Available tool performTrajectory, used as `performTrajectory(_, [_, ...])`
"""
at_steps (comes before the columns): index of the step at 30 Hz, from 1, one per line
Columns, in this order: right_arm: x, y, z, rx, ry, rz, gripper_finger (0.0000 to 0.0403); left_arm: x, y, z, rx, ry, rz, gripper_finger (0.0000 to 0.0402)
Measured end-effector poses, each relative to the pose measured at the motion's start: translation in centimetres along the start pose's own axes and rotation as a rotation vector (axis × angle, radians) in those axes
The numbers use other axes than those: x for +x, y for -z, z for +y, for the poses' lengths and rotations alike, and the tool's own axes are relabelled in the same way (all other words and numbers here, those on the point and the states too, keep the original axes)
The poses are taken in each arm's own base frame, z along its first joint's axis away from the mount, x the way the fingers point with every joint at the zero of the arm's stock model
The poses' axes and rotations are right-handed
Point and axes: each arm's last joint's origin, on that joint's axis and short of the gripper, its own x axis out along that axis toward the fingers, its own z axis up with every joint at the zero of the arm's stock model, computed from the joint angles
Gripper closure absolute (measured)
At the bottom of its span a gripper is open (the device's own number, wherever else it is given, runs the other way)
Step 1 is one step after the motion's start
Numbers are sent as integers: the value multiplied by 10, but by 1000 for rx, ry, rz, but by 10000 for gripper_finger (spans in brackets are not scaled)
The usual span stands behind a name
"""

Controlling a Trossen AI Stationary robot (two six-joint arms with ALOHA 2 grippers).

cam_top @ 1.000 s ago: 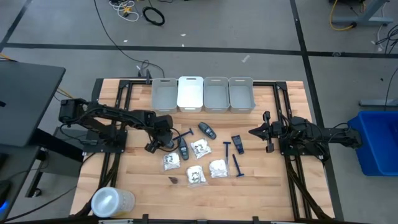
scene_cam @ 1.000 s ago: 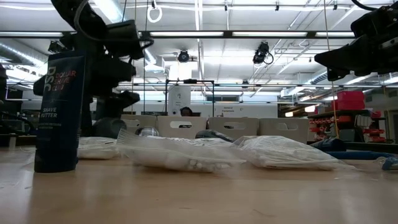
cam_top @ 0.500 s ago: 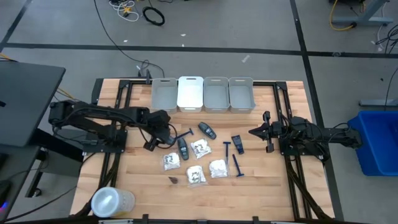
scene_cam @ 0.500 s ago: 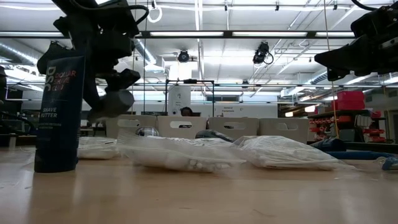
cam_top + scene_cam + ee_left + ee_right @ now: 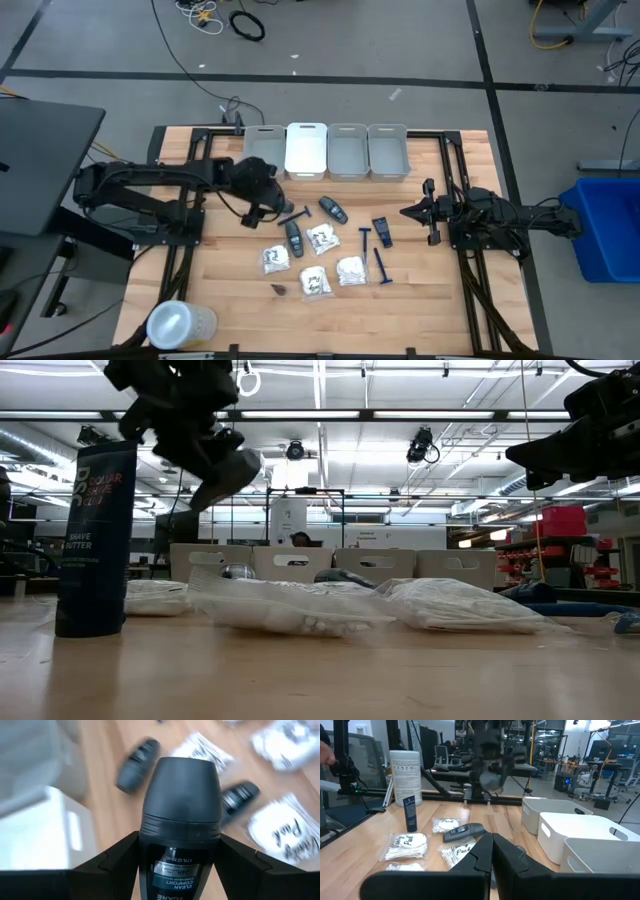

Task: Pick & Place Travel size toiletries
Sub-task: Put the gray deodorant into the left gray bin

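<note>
Left wrist view gives me the clearest read: my left pincer (image 5: 180, 865) is clamped on a dark roll-on case (image 5: 181, 815), cap pointing away from the fingers, carried above the table (image 5: 220, 290). From the high view, that pincer (image 5: 262, 192) sits just short of the row of bins, nearest the leftmost grey bin (image 5: 262, 155), with the white bin (image 5: 306, 150) beside it. I judge this as the carry step, the pick done and the drop not yet made.

Next I'd need to bring the case over a bin's opening before letting go; which bin is meant I cannot tell.

On the table remain two more dark cases (image 5: 333, 209), the white packets (image 5: 315, 282) and blue razors (image 5: 380, 266). My right pincer (image 5: 412, 213) waits at the right side, fingers together, holding nothing.
</note>
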Motion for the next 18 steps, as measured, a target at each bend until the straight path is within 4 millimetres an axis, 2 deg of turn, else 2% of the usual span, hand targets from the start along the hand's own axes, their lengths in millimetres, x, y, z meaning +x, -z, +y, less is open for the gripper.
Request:
performTrajectory(7, [0, 0, 0, 0, 0, 0, 389, -16, -15, 20, -24, -76, -58, 171])
performTrajectory(18, [0, 0, 0, 0, 0, 0, 389, -20, -19, 26, -27, -141, -55, 169])
